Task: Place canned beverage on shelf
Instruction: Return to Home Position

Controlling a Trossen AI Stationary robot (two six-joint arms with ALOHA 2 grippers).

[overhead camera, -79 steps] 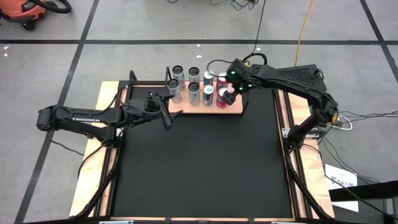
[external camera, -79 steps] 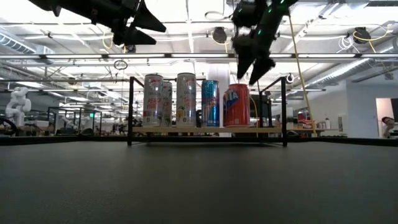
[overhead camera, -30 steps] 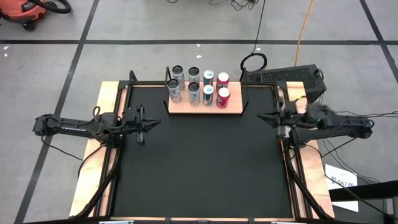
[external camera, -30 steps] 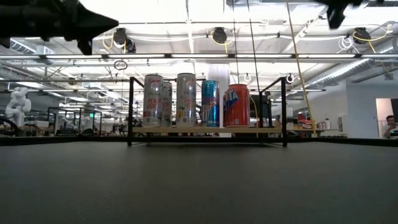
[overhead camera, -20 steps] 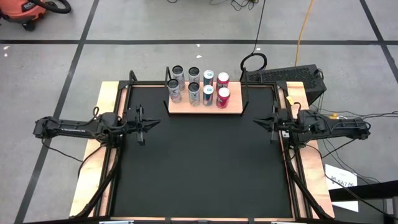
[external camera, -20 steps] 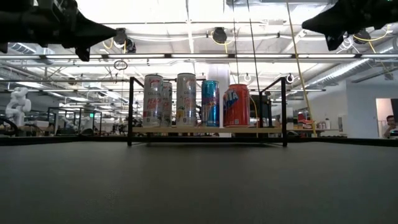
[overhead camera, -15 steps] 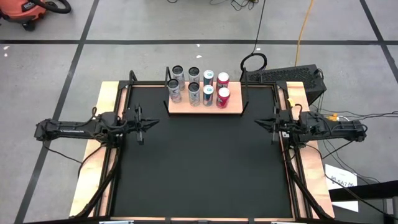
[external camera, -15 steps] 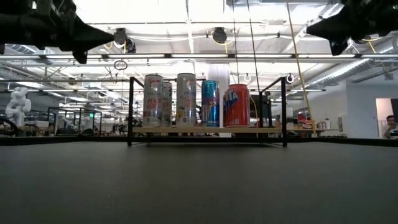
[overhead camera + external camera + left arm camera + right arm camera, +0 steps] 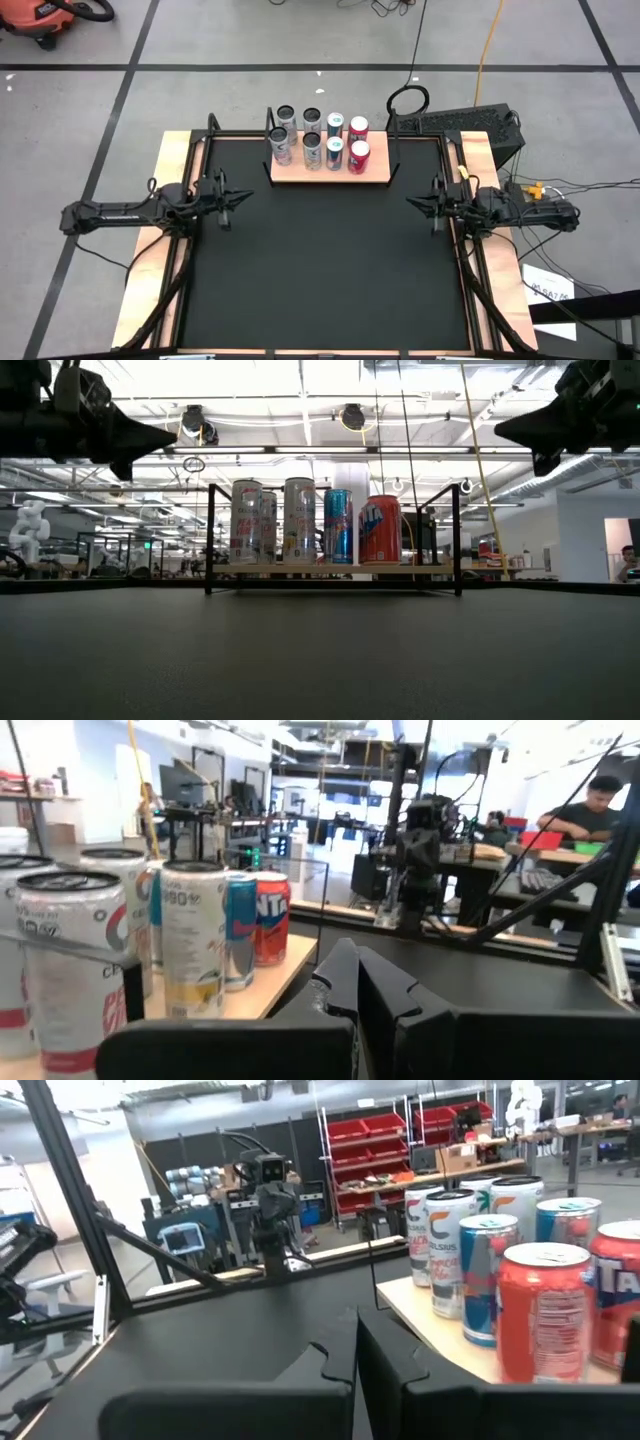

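Note:
The shelf (image 9: pixel 330 174), a light-wood board between black uprights, stands at the table's far middle. Several cans stand upright on it in two rows: silver ones (image 9: pixel 281 146) at the left, blue ones (image 9: pixel 335 153), and red ones (image 9: pixel 357 157) at the right. In the low view the red can (image 9: pixel 380 530) is rightmost. My left gripper (image 9: pixel 245 198) hovers shut over the table's left edge, pointing level toward the right. My right gripper (image 9: pixel 409 203) hovers shut over the right edge, pointing left. Both are empty and well apart from the shelf. The wrist views show the shut fingers of the left gripper (image 9: pixel 355 975) and the right gripper (image 9: pixel 357 1342).
The black tabletop (image 9: pixel 320 270) lies between light-wood side strips (image 9: pixel 150 280). A black case (image 9: pixel 470 125) and cables sit behind the far right corner. An orange vacuum (image 9: pixel 40 15) stands on the floor. A person (image 9: pixel 598 805) sits at a desk in the room.
Both grippers have sunk toward the table while staying shut and nearly level, the right one farther than the left. The right arm has also drawn in a little toward the near side. The cans and shelf have kept still.

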